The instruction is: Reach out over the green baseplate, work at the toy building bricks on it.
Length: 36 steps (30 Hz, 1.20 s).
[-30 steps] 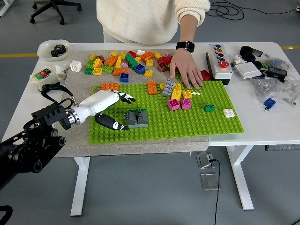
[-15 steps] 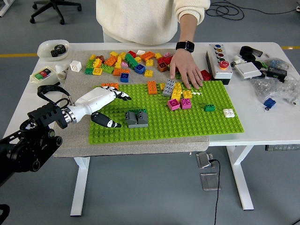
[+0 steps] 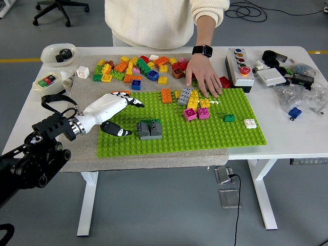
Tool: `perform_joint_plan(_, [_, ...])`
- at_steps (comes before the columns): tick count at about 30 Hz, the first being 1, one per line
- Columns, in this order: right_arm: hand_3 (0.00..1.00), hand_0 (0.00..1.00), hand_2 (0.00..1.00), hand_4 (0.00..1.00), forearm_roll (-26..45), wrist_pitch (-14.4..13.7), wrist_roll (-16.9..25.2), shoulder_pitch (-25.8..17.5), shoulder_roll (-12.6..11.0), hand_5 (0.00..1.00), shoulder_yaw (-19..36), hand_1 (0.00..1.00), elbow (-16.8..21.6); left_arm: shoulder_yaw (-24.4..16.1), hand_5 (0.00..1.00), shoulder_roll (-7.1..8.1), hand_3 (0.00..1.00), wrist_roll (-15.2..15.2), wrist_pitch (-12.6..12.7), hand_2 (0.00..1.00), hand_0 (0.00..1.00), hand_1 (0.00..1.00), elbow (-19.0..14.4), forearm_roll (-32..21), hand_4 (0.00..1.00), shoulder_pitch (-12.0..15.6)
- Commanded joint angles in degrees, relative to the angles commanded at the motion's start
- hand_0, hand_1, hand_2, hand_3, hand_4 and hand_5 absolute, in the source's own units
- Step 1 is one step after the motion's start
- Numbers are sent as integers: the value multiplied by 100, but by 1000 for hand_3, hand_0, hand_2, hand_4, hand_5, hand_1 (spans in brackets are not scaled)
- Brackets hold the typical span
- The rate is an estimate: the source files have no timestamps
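Observation:
The green baseplate (image 3: 205, 134) lies on a grey mat in the middle of the table. My left hand (image 3: 123, 115) hovers over its left part, fingers spread and holding nothing, thumb low near a grey-and-green brick block (image 3: 148, 129). An orange brick (image 3: 121, 93) is partly hidden behind my fingers. Further right on the plate stand an orange brick (image 3: 166, 95), a grey and yellow cluster (image 3: 188, 97), two pink bricks (image 3: 197, 114), a small green brick (image 3: 229, 118) and a white brick (image 3: 250, 123). A person's hand (image 3: 203, 76) rests flat at the plate's far edge.
A pile of loose coloured bricks (image 3: 136, 67) lies on the mat behind the plate. A button box (image 3: 239, 66) stands at the right, a white bowl (image 3: 58, 53) and a small switch box (image 3: 47, 82) at the far left. Bags and parts (image 3: 297, 87) crowd the right end.
My left hand has drawn back to the left and slightly away from the grey-and-green block. The person's hand has not moved.

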Motion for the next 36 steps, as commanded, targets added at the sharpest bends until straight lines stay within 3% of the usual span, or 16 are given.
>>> perform_joint_plan(12, [610,740,680,823,-10,2,-2,-6,3,521,8,644,0,-11,95,-110,731,77,-19,738,853,705,-12,-172,952,9])
perform_joint_plan(36, [611,740,680,824,-45,6,-3,-18,3,521,9,644,0,0,186,-191,710,139,-58,732,847,699,-40,-328,971,-23])
